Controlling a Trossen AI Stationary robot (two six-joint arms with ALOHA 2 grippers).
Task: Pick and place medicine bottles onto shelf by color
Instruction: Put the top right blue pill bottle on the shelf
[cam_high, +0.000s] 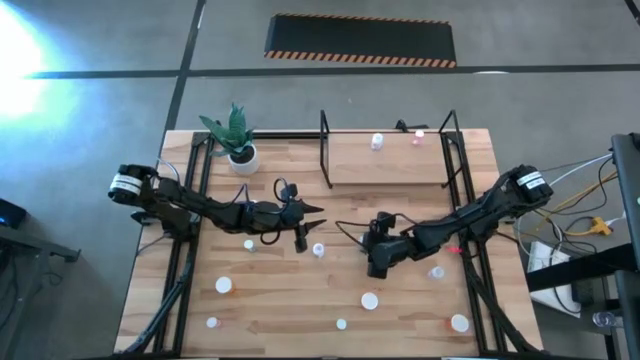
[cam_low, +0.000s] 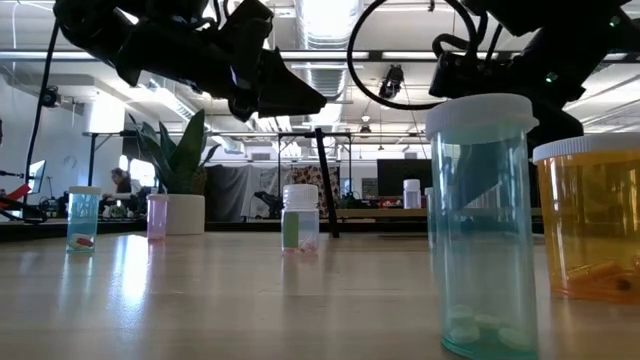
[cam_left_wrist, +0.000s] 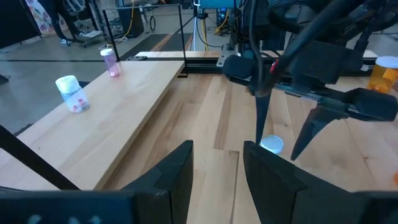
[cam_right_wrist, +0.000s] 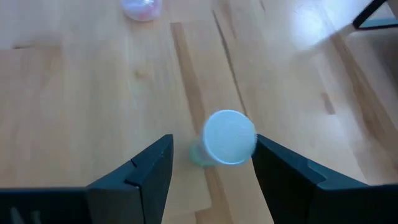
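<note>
A small bottle with a white cap and greenish body (cam_high: 319, 250) stands on the wooden table between my two grippers. My right gripper (cam_high: 375, 264) is open, tilted down and toward the table's left. In the right wrist view (cam_right_wrist: 211, 174) the bottle's cap (cam_right_wrist: 229, 137) shows between its fingers, with a gap only on the left. My left gripper (cam_high: 308, 222) is open and empty, above the table just left of that bottle. The shelf board (cam_high: 390, 165) at the far middle carries a white bottle (cam_high: 377, 141) and a pink one (cam_high: 418, 135).
A potted plant (cam_high: 240, 150) stands at the far left. A pink bottle (cam_high: 249, 244) stands under my left arm. More bottles stand along the near half (cam_high: 225, 286) (cam_high: 370, 300) (cam_high: 458, 322). Black frame rails (cam_high: 468, 200) run along both table sides.
</note>
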